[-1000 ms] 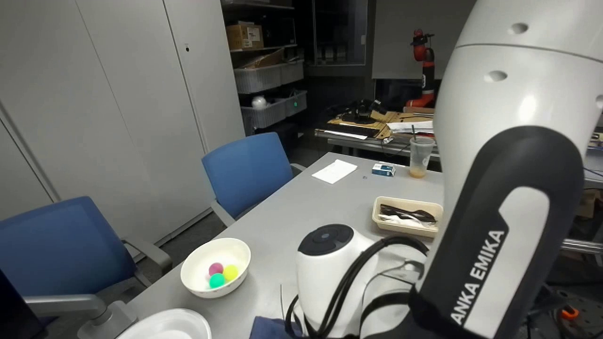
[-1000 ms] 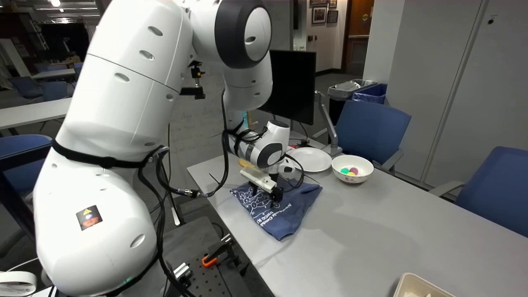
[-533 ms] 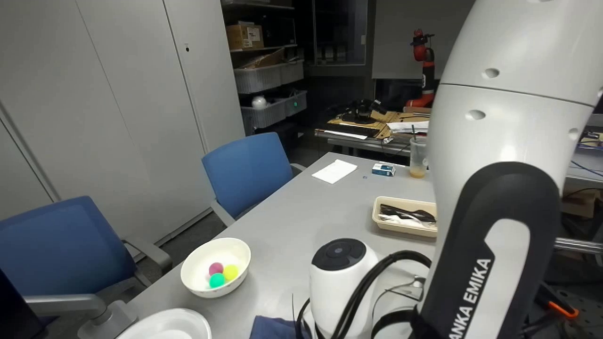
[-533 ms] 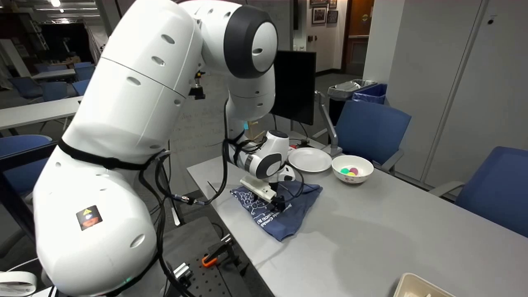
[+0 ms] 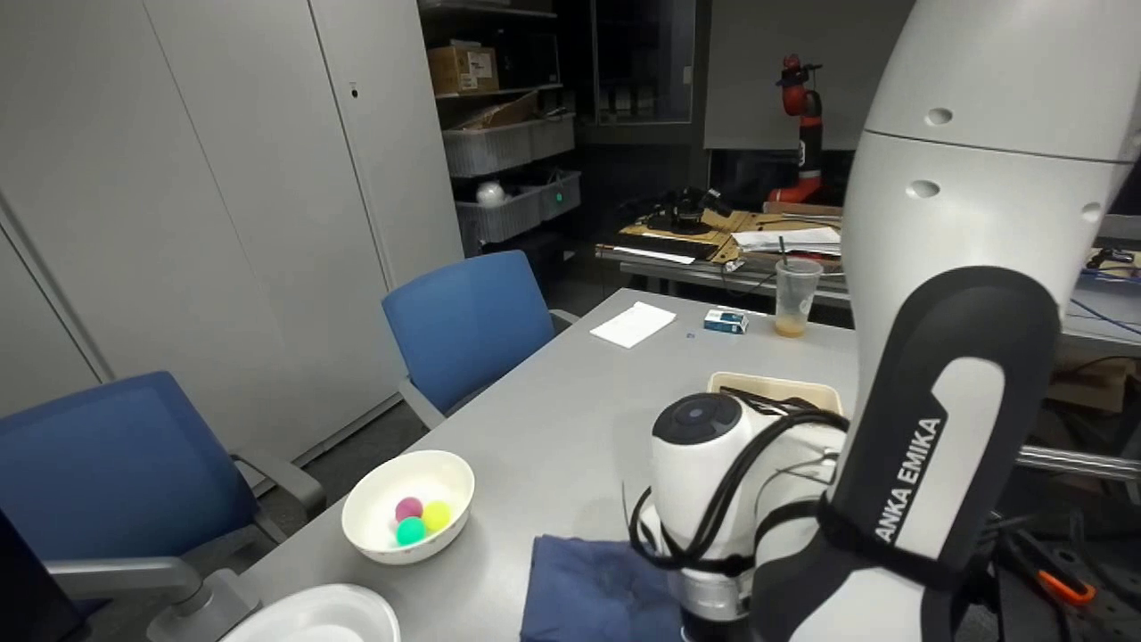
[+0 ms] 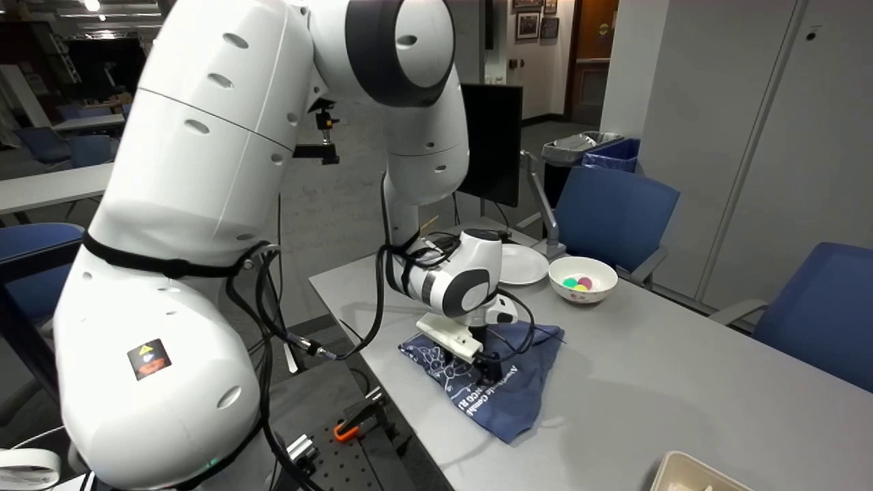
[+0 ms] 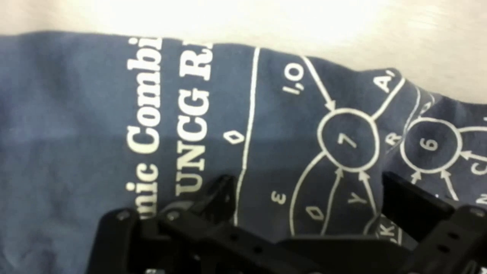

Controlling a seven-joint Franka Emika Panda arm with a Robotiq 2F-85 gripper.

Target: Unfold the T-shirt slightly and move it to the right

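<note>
Where the grey table [image 6: 655, 382] runs through both exterior views, I note the white arm [image 6: 204, 164] arching over one side of it, its wrist held low. Shelving [image 5: 499, 92] behind carries translucent bins: upper bin [image 5: 488, 153], contents unreadable from here; lower bin [image 5: 501, 223], a white round object [image 5: 489, 193] showing above the rim. T-shirt [image 6: 522, 409], navy with white print: lying on the table under the gripper [image 7: 309, 184], close to the edge on the arm's side, slightly creased. White plate [image 6: 525, 264]: on the table, apart from the shirt. Beige tray [image 5: 775, 385]: dark contents [image 5: 765, 401], partly blocked by the arm. White bowl [image 5: 374, 499]: just beside the plate; contents listed last. Gripper: jaws spread wide, printed cloth visible between them; whether the tips touch the cloth, cannot tell. Clear cup [image 5: 796, 299]: straw [image 5: 782, 250] standing in it, a little light-brown liquid [image 5: 789, 326] at the bottom. Small blue-and-white box [image 5: 726, 322]: on the table near the cup. Clustered in the bowl: pink ball [image 5: 409, 509], green ball [image 5: 411, 531], yellow ball [image 5: 437, 515].
</note>
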